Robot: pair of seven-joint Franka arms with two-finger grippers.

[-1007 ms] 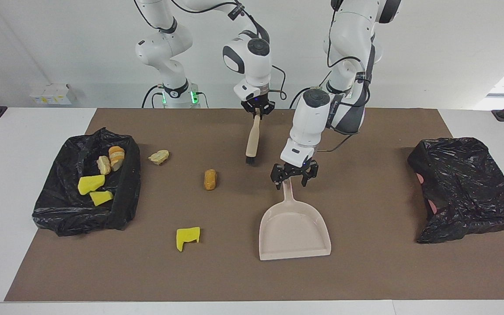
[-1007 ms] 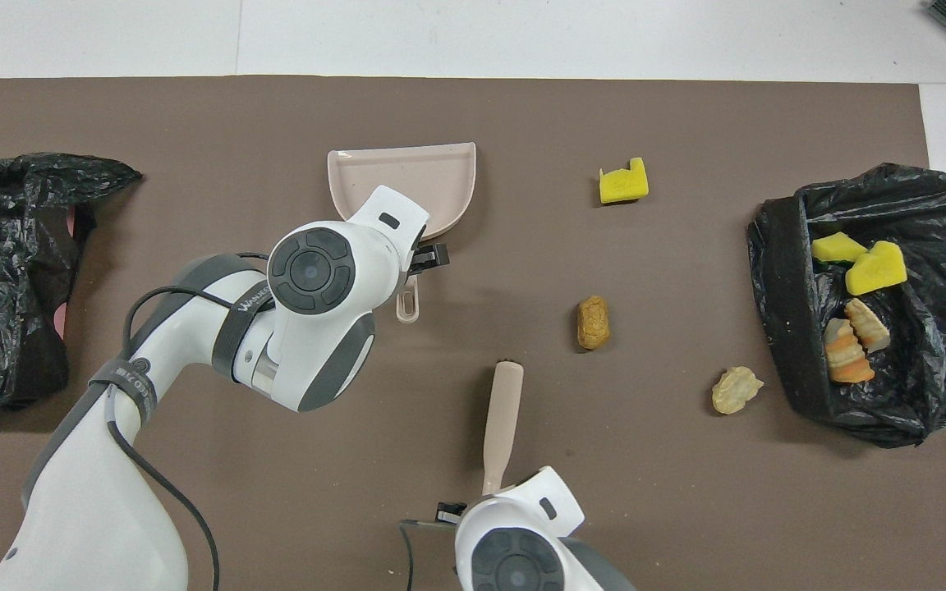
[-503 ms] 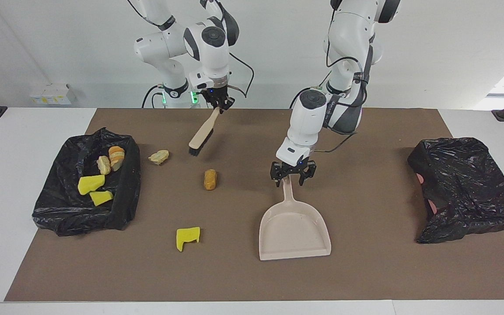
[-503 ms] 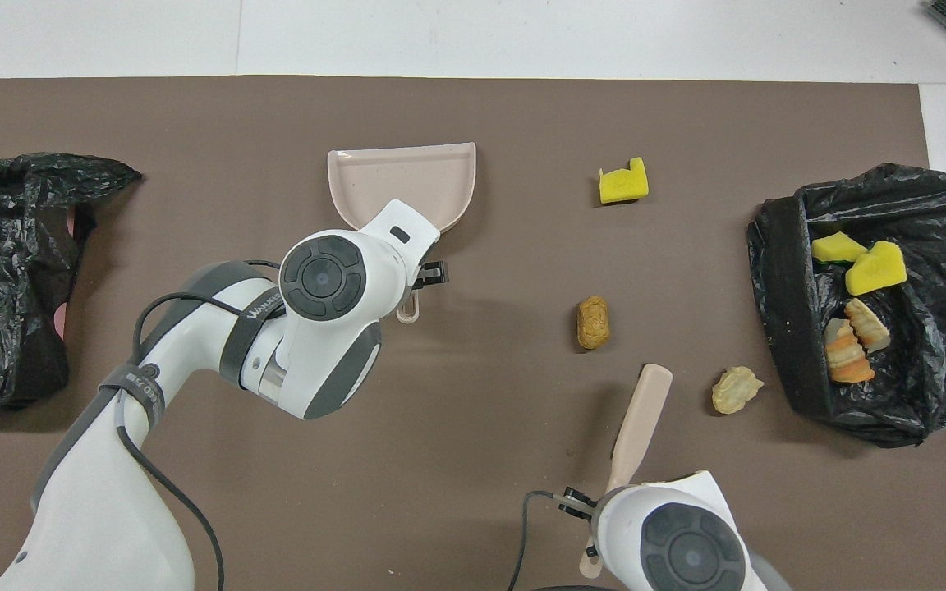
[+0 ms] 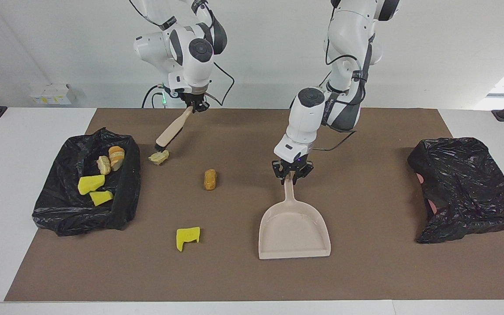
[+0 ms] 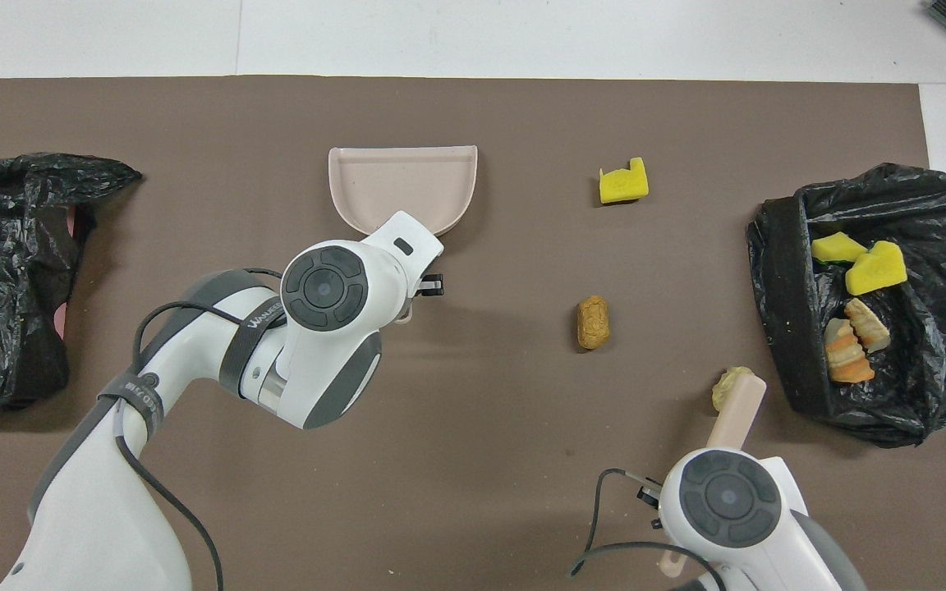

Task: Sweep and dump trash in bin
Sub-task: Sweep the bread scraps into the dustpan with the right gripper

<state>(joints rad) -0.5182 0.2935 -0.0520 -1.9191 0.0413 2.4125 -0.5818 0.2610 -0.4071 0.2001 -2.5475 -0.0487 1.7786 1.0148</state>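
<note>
Trash (image 5: 159,157) (a pale lump) touches the brush (image 5: 168,134) gripped by the right pincer (image 5: 195,106); left pincer (image 5: 292,172) clenches the dustpan (image 5: 294,229) handle.

Dustpan (image 5: 294,229) lies mid-mat (image 5: 365,271), handle toward the robots; one bin bag (image 5: 123,192) sits at the right arm's end with four scraps (image 5: 91,184) in it, another bag (image 5: 466,188) at the left arm's end. Between dustpan and filled bag lie three scraps: one lump (image 5: 210,179), a chunk (image 5: 187,236) farther from the robots, another lump (image 5: 159,157) just beside the bag, brush (image 5: 169,133) head at it.
</note>
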